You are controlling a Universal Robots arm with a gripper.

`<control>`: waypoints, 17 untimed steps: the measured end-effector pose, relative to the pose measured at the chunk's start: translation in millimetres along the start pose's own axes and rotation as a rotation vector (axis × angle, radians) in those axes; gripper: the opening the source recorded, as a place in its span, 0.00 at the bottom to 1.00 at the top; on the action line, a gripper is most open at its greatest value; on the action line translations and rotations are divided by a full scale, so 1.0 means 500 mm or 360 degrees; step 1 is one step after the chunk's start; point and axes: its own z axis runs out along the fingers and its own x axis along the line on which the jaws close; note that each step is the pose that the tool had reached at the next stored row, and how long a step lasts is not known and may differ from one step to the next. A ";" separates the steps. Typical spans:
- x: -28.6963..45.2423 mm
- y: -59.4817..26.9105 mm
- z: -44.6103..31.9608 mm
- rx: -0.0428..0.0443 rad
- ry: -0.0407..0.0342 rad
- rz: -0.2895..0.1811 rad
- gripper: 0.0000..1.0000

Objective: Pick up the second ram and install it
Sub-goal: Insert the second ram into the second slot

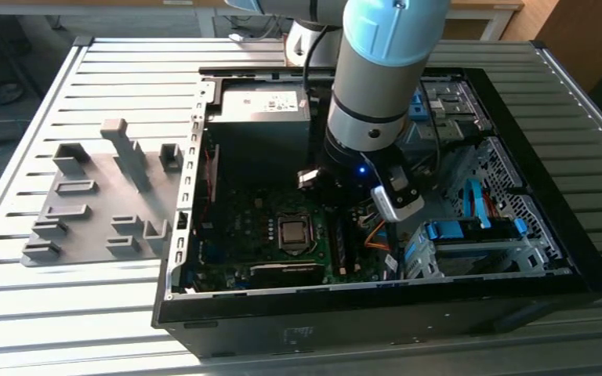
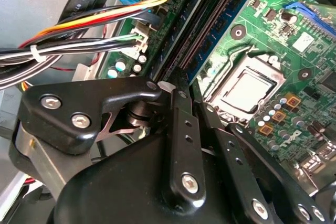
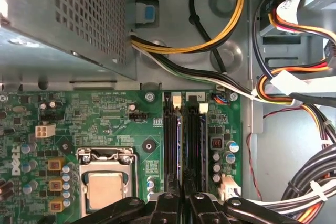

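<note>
1. Second ram: I read it as the thin blue-green board edge in the upper middle of the second wrist view. It runs along the memory slots, right at the gripper tip.
2. Claw state: it is nearly closed, but I cannot tell whether it has the stick. Its tip sits low centre in the first wrist view, right over the slots.
3. Risk: the stick is not square to its slot. Pressing then jams one end high or bends the board.
4. Risk: wrong slot or a shifted notch. The two slots lie just beside each other, so a small offset matters.
5. Risk: end latches don't catch, leaving the stick half seated.
6. Risk: the cable bundle at the right of that view is near and could snag the arm.
7. Risk: a slip sideways reaches the CPU socket at lower left.
8. Grey holder block lies well apart, outside the case.
</note>
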 end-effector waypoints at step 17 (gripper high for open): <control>0.004 0.000 0.004 -0.0001 0.0001 -0.0001 0.14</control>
